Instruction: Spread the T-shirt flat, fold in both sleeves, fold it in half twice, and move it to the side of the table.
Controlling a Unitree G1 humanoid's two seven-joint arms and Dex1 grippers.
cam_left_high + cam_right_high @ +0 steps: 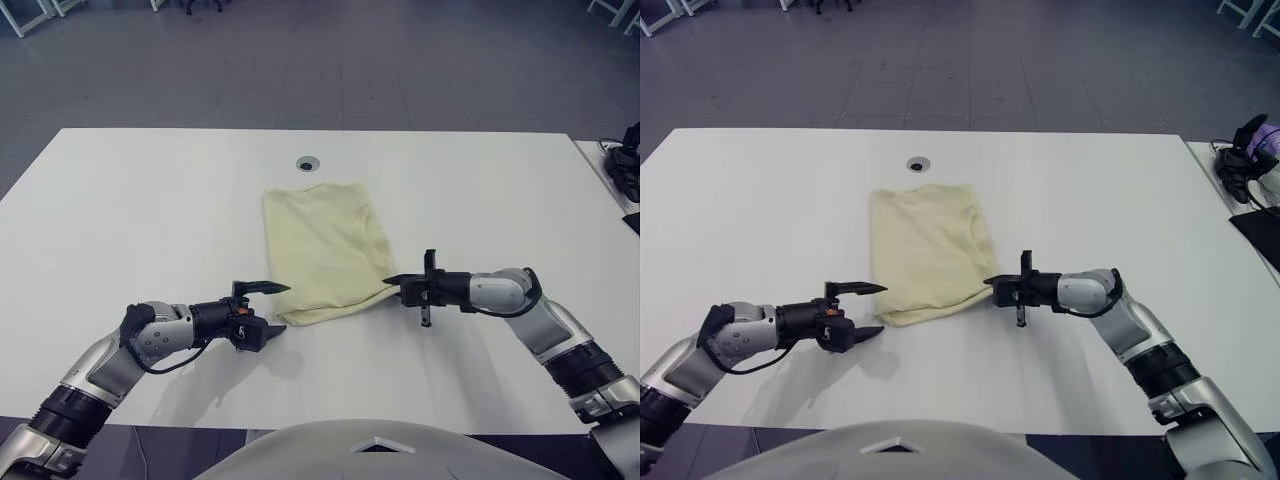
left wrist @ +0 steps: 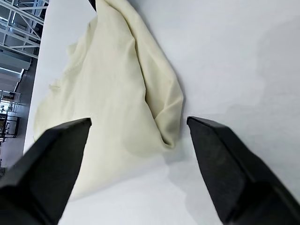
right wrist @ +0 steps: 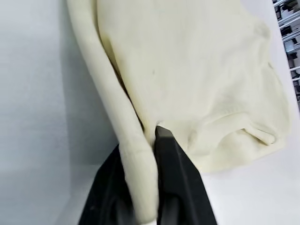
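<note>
A pale yellow T-shirt (image 1: 325, 245) lies folded into a broad rectangle in the middle of the white table (image 1: 150, 210). My right gripper (image 1: 396, 285) is at the shirt's near right corner, shut on a fold of the cloth (image 3: 138, 187). My left gripper (image 1: 272, 307) stands open at the near left corner, one finger above the cloth edge and one on the table beside it. In the left wrist view the corner of the T-shirt (image 2: 164, 126) lies between the two open fingers (image 2: 51, 159).
A round cable hole (image 1: 307, 163) sits in the table behind the shirt. Dark objects (image 1: 628, 165) lie at the far right edge. Wide bare table surface stretches to the left and right of the shirt.
</note>
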